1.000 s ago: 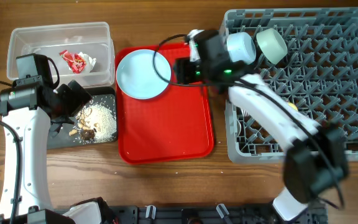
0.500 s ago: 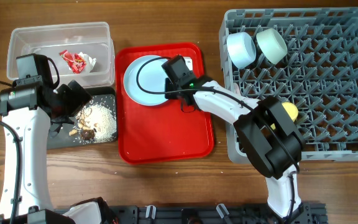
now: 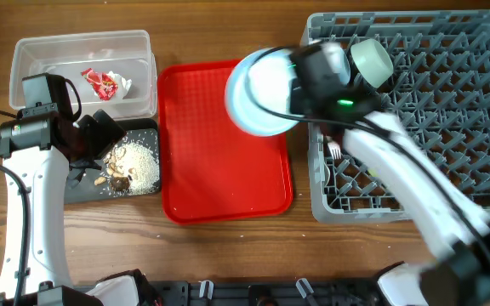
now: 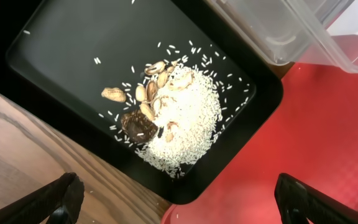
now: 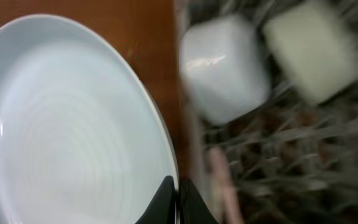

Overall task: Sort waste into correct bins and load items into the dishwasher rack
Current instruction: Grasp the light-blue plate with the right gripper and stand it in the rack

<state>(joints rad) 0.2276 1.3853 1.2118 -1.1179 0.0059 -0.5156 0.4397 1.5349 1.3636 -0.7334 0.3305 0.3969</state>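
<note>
Along the right side of the table sits the grey dishwasher rack (image 3: pixel 449 127), its pegs upright. Beside its left wall lies the flat red tray (image 3: pixel 219 170), with nothing resting on it. Left of that, the clear tub (image 3: pixel 83 38) stands at the back and the black tray (image 4: pixel 73 50) just in front of it.

Above the red tray's far right corner and the rack's left rim, the pale blue plate (image 3: pixel 258 93) is up in the air and blurred. The right gripper (image 5: pixel 178 196) is clamped on its rim, one finger on each face.

At the rack's far left end, the pale blue bowl (image 5: pixel 225 68) and the pale green bowl (image 3: pixel 371 61) lie side by side, the blue one partly hidden by the arm from overhead. A white fork (image 3: pixel 334 151) lies in the rack near its left wall.

Inside the clear tub rests the red-and-white wrapper (image 3: pixel 102 82). A heap of rice grains (image 4: pixel 185 118) lies in the black tray, with brown bits (image 4: pixel 135 124) touching its edge. The left gripper (image 4: pixel 179 186) hovers over this tray, fingers (image 4: pixel 61 196) spread wide and holding nothing.
</note>
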